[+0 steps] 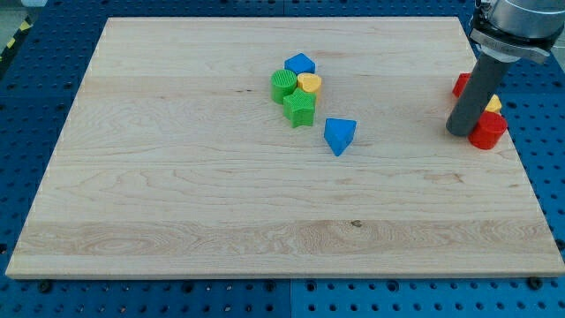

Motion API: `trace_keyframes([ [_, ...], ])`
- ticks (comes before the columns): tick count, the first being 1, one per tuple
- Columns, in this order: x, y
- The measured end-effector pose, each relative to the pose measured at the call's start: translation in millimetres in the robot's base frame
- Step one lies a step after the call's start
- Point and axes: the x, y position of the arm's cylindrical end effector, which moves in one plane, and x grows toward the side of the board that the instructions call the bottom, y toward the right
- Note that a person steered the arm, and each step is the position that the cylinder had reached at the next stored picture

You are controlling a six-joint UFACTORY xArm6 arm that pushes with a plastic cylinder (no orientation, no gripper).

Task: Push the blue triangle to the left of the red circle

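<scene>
Since the blue triangle (340, 135) lies alone near the board's middle, well apart from the red circle (486, 131) at the right edge, you'll want to push it rightward in one long, steady slide. My tip (459, 132) is a plain rod end, with nothing to spread or pinch; it rests just left of the red circle, so bring it round to the triangle's left face first. Aim through the block's centre, since a wedge shape will likely swivel if struck off-axis, and stop short of the circle. Leave the cluster further back alone: a blue block (300, 64), a yellow heart (310, 83), a green round block (282, 85) and a green star (299, 108), all smooth-sided. Another red block (461, 85) and a yellow block (493, 103) peek from behind the rod. The wooden board (177, 177) looks smooth.
</scene>
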Motion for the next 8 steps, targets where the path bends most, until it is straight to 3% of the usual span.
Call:
trace_keyframes([
  [4,39,-15],
  [6,79,-60],
  [8,81,-123],
])
